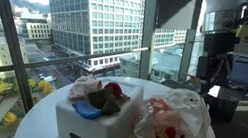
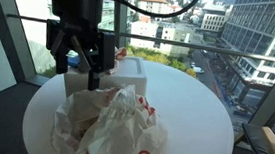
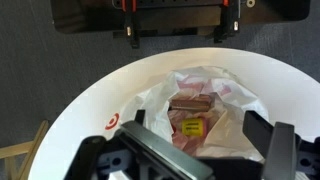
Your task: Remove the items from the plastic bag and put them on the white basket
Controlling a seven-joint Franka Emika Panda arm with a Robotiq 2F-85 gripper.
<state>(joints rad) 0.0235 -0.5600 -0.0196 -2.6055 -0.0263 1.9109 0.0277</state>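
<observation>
The plastic bag (image 3: 222, 100) lies crinkled and open-mouthed on the round white table (image 3: 100, 100). Inside it show a brown bar (image 3: 190, 103) and a pinkish item with a yellow label (image 3: 191, 128). My gripper (image 3: 195, 140) hangs open above the bag's mouth, holding nothing. In an exterior view the gripper (image 2: 81, 70) hovers over the bag (image 2: 108, 125), with the white basket (image 2: 127, 83) just behind it. The basket (image 1: 89, 129) stands beside the bag (image 1: 169, 122) and has red, dark green and blue items (image 1: 107, 99) on top.
Floor-to-ceiling windows with a rail (image 2: 211, 38) surround the table. The table's edge (image 2: 222, 145) is close on every side. The robot's dark base (image 3: 180, 15) stands past the table's far side in the wrist view.
</observation>
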